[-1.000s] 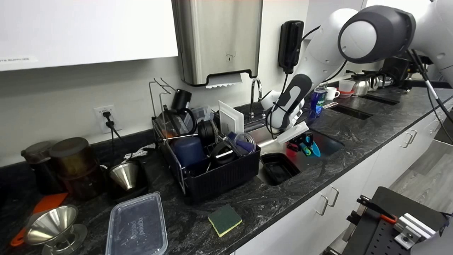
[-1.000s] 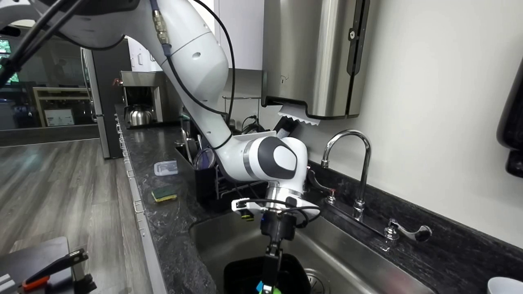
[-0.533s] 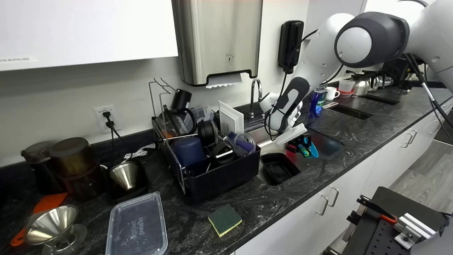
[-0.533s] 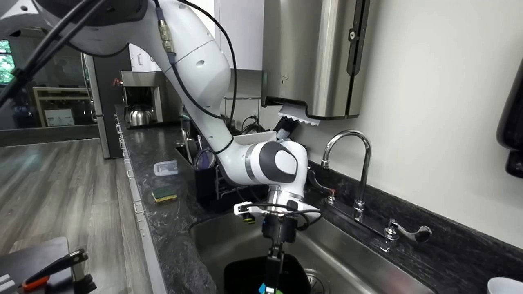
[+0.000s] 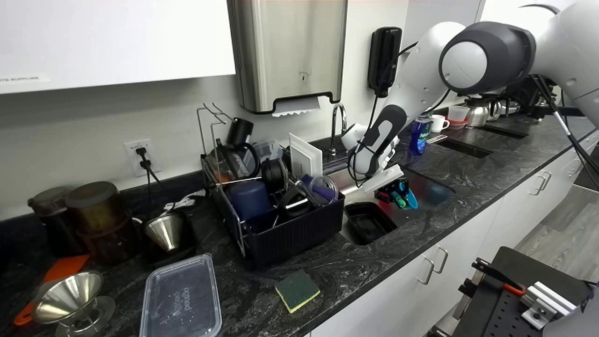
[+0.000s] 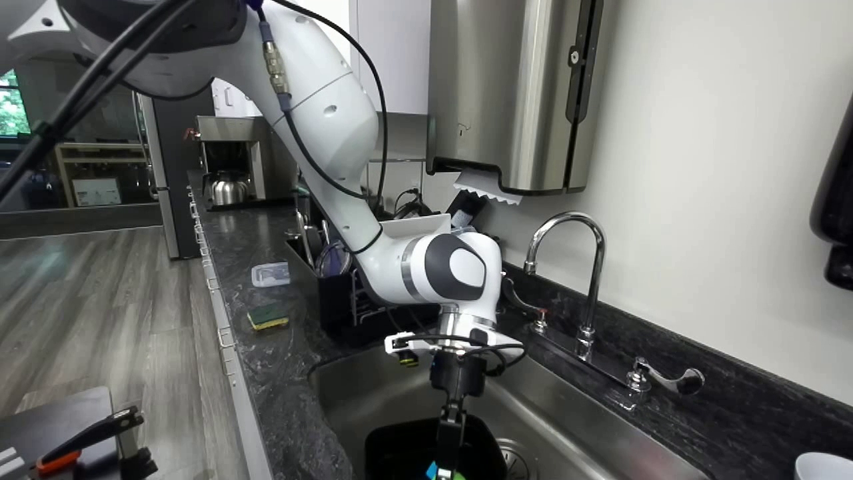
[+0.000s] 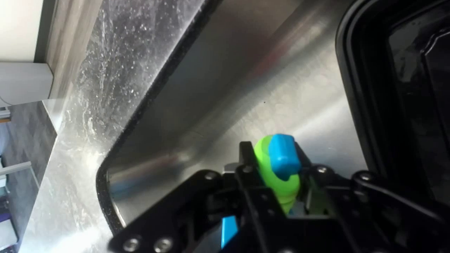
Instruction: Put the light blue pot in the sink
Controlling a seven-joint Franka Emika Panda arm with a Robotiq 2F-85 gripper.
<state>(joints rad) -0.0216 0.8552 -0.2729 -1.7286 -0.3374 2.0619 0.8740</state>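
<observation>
The light blue pot (image 5: 411, 200) hangs over the sink (image 5: 433, 188) in an exterior view. A green and blue handle (image 7: 281, 158) on it runs between the fingers of my gripper (image 7: 273, 151), which is shut on it. Much of the pot's body is hidden by the gripper in the wrist view, where a strip of blue shows low down. Beneath the gripper lies the steel floor of the sink (image 7: 288, 105). From the other side, the sink wall (image 6: 560, 413) and only a bit of blue and green at the fingertips are visible.
A black tray (image 5: 367, 220) sits in the sink beside the gripper. The faucet (image 6: 593, 287) rises behind it. A full black dish rack (image 5: 299, 241) adjoins the basin, with a sponge (image 5: 298, 289) in front. Blue soap (image 5: 420, 135) and a white mug (image 5: 438, 123) stand behind.
The arm has come down slightly, and the gripper with the pot has shifted a little toward the black tray. The grip looks the same.
</observation>
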